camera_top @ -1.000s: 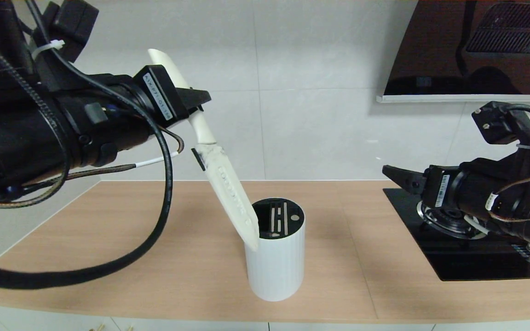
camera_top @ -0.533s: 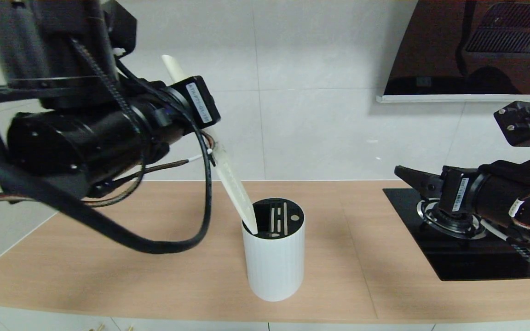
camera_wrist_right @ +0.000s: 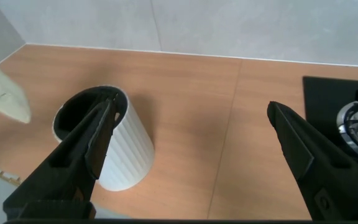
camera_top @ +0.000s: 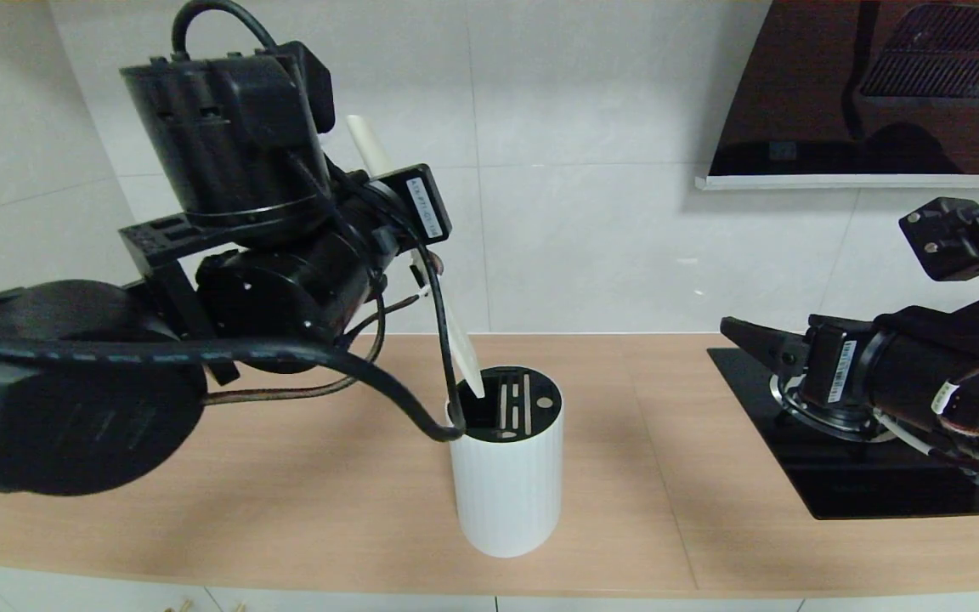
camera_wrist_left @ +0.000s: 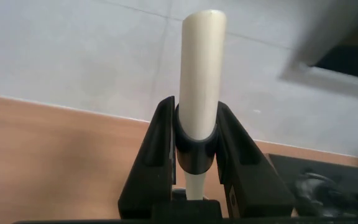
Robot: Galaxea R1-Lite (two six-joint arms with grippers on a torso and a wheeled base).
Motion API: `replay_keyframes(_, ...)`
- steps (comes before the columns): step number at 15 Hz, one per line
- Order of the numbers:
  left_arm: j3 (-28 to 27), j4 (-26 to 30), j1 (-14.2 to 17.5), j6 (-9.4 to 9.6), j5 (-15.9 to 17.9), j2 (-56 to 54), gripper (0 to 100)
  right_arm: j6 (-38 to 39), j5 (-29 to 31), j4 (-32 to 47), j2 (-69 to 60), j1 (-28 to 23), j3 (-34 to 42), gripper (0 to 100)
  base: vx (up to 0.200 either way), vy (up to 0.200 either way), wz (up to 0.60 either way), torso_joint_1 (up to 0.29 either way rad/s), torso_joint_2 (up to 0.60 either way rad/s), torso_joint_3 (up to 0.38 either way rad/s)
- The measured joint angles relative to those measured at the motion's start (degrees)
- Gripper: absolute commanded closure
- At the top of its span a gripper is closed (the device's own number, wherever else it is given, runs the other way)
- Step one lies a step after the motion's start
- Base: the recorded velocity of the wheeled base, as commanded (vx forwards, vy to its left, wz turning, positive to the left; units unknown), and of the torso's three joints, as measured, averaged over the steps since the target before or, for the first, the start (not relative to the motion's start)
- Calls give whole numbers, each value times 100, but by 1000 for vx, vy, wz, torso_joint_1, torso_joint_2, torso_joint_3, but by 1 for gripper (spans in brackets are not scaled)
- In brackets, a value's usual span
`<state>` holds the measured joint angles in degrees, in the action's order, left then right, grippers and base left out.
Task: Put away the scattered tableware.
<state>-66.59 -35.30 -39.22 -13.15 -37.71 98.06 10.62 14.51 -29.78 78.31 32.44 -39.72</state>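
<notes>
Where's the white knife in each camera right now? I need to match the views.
Head view: the white knife slants down, its tip at the top of the white holder.
Left wrist view: its handle stands mid-frame, clamped in the left gripper.
Right wrist view: its blade tip pokes in at the picture's edge, near the holder.
Shared landmark: the wooden counter.

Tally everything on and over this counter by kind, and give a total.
Knife: 1
Holder: 1
Cooktop: 1
Claws: 2 (left claw, right claw)
Total: 5
</notes>
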Motion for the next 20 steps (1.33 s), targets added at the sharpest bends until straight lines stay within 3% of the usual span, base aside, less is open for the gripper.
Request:
replay_keyframes(4,433,-1534,9,981,-173,434,100,2,27,1,13,77,30,0,0,0,0,0,0,0)
replay_keyframes(5,560,-1866,9,1185,-204,522,100,2,27,1,16,85,41,0,0,0,0,0,0,0)
replay_keyframes(6,631,-2014,5,1264,-228,602,100,2,29,1,16,88,45,0,0,0,0,0,0,0)
replay_keyframes(20,738,-2258,-234,1170,-244,1271,100,2,24,0,27,112,96,0,0,0,0,0,0,0)
